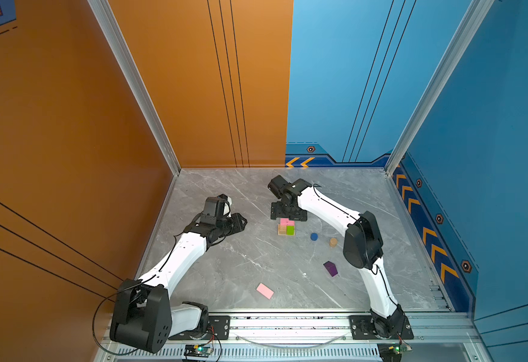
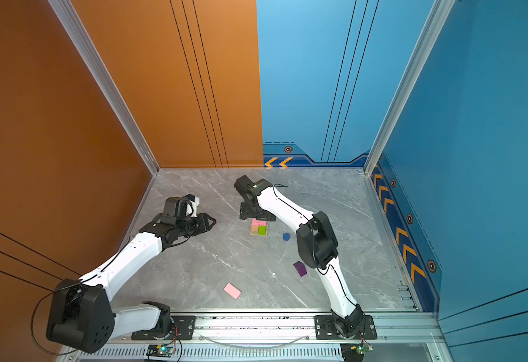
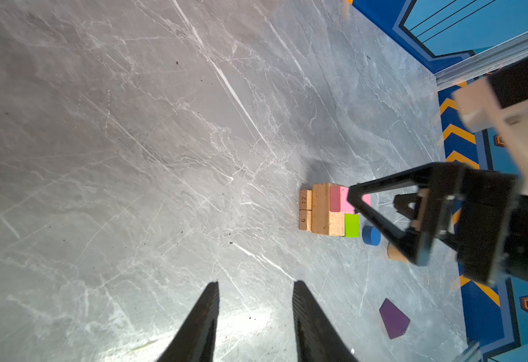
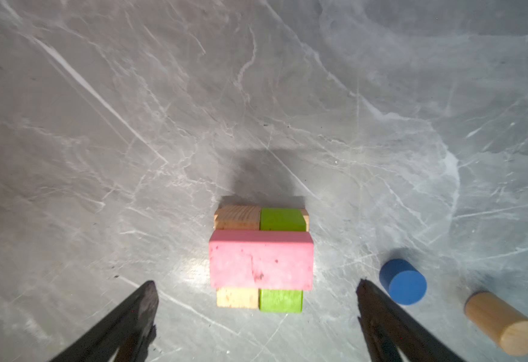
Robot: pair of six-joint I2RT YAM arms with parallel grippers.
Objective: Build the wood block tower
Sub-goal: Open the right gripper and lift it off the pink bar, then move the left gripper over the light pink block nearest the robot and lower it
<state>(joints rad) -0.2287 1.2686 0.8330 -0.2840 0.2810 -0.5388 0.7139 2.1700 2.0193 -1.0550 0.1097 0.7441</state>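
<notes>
Tower (image 1: 286, 227) under spread right tool (image 1: 288, 215), left arm held aside

Right arm is extended from the near rail forward and inward. Its elbow is raised over the right side of the desk (image 1: 225, 266). The wrist is bent so the right tool is pointed straight down, just above the far edge of the tower. In the right wrist view its fingers (image 4: 143, 301) are seen spread wide, one on either side of the stack. Nothing is pinched and no contact is seen.

Left arm is folded at the near left corner, with the forearm stretched forward. The left tool (image 1: 241, 221) is pointed toward the middle of the desk and kept well apart from the tower. In the left wrist view its fingers (image 3: 208, 310) are seen parted partway, with only bare desk between them.

The tower is placed near the middle of the desk in both top views. A tan bar (image 4: 237, 217) and a lime-green bar (image 4: 283, 219) are laid side by side on a tan base layer. A pink slab (image 4: 261, 260) is set across them.

Loose pieces are noted on the desk. A blue cylinder (image 1: 313, 236) and a tan cylinder (image 1: 333, 242) are near each other, right of the tower. A purple peaked block (image 1: 330, 268) is nearer the rail. A second pink slab (image 1: 265, 291) lies flat, close to the near edge.
</notes>
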